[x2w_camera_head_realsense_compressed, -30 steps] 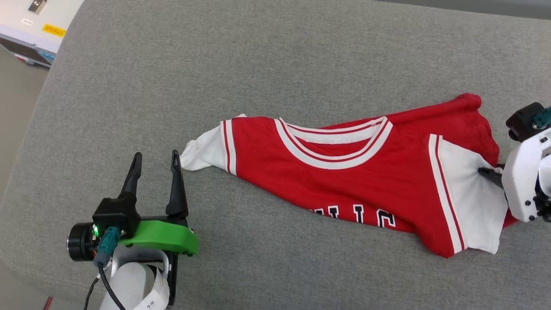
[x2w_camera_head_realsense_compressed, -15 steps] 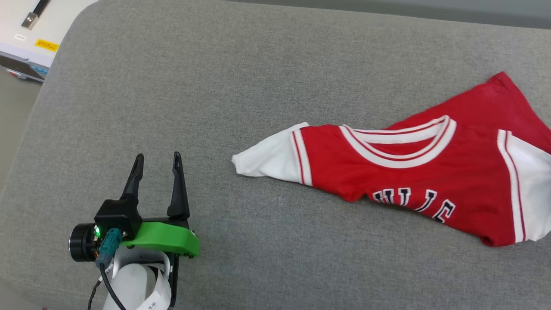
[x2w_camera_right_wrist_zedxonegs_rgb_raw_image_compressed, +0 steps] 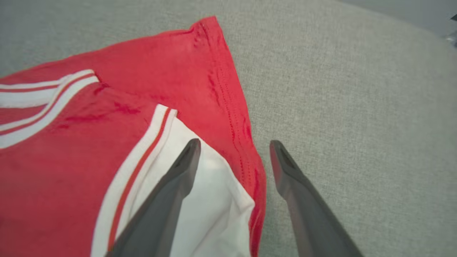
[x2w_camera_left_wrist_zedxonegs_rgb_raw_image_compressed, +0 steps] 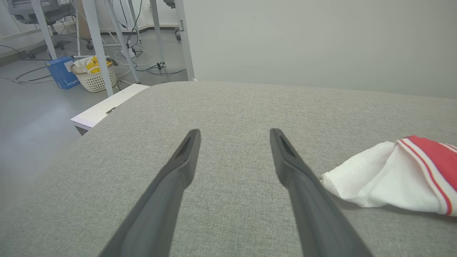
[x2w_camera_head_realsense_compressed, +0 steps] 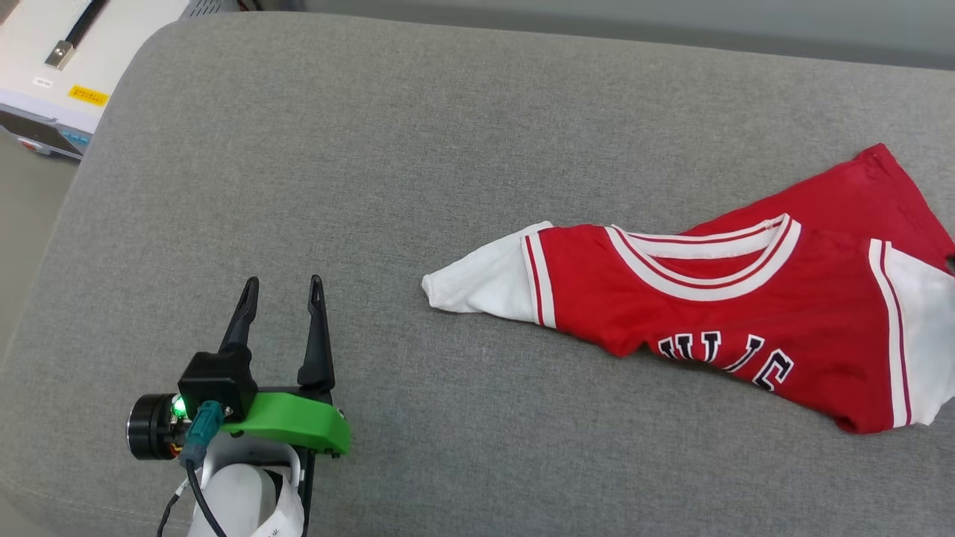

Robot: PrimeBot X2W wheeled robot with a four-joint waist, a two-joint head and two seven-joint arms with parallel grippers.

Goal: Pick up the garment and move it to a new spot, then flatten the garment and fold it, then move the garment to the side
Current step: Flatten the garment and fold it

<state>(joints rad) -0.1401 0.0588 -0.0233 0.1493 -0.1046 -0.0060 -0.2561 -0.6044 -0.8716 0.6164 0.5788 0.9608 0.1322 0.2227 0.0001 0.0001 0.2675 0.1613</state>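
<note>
Jaws wide on the left gripper [x2w_camera_head_realsense_compressed: 283, 286], parked at the near left over the grey cushion [x2w_camera_head_realsense_compressed: 388, 149] and gripping nothing. From its wrist camera the two dark prongs point across the fabric, and the shirt's left sleeve [x2w_camera_left_wrist_zedxonegs_rgb_raw_image_compressed: 378, 175] lies just to their right, close but not touching. Moving along, the shirt [x2w_camera_head_realsense_compressed: 716, 313] lies on the right side of the cushion, rumpled rather than flat. Its collar is towards the far side and black-and-white letters show along the near edge. Its right end runs off the head camera's frame. Over there the right gripper [x2w_camera_right_wrist_zedxonegs_rgb_raw_image_compressed: 234, 142] is spread wide too, with no grip on the cloth. One prong hangs over the white right sleeve [x2w_camera_right_wrist_zedxonegs_rgb_raw_image_compressed: 214, 200], the other over grey cushion just past the red edge. Touching the cloth or not, can't tell. Far left, past the cushion's corner, sits a white box [x2w_camera_head_realsense_compressed: 45, 82]. On the floor beyond is a basket [x2w_camera_left_wrist_zedxonegs_rgb_raw_image_compressed: 94, 76] beside a blue carton [x2w_camera_left_wrist_zedxonegs_rgb_raw_image_compressed: 61, 73].
</note>
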